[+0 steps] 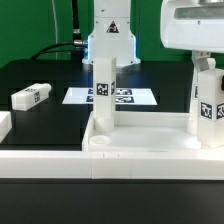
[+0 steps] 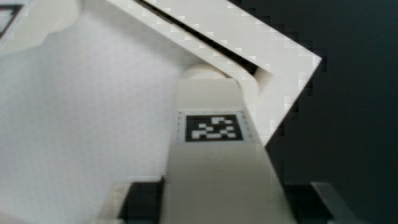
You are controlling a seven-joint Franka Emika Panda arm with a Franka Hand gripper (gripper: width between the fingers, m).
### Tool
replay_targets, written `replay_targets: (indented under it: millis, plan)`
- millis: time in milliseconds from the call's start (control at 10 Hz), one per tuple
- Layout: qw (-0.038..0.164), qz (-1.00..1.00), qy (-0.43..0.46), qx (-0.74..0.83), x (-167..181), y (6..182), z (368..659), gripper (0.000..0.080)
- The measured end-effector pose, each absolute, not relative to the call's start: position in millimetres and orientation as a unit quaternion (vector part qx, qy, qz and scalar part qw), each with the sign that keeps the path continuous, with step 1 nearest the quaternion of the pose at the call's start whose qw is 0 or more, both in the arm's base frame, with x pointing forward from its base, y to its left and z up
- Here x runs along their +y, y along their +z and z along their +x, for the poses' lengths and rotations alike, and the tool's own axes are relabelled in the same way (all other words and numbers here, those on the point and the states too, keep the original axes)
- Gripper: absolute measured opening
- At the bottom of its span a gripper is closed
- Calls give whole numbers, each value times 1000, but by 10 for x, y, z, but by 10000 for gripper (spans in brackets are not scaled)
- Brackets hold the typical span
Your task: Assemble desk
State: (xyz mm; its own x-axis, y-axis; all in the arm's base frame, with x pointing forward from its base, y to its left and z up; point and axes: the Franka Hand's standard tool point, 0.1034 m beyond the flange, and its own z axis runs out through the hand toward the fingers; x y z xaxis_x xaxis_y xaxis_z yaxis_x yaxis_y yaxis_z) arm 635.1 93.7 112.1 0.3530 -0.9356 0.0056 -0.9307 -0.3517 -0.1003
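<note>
The white desk top (image 1: 150, 130) lies flat in the foreground, rim up. One square leg (image 1: 107, 95) stands upright in its corner on the exterior view's left. My gripper (image 1: 206, 62) is shut on a second tagged leg (image 1: 208, 105) and holds it upright, lower end at the top's corner on the exterior view's right. In the wrist view this leg (image 2: 217, 130) runs between my dark fingers (image 2: 150, 202) from my gripper (image 2: 231, 208) to the top's rimmed corner (image 2: 267, 60). I cannot tell whether it is seated. A loose leg (image 1: 32, 96) lies on the black table at the left.
The marker board (image 1: 135, 97) lies flat behind the standing leg. The robot base (image 1: 110, 35) stands at the back with cables beside it. Another white piece (image 1: 5, 126) shows at the exterior view's left edge.
</note>
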Motion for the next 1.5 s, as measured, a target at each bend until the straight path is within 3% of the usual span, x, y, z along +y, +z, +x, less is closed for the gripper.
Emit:
replay_targets:
  millis: [800,900,1000,1100,1500]
  plan:
    - [45,-734,-23,677,954,1116,6348,297]
    - [43,-755,-23,654,944,1116,6345,467]
    - [42,-776,-25,629,950,1113,6347,467]
    - [41,-803,-27,594,951,1108,6345,611]
    - [34,-884,-31,465,989,1088,6334,649]
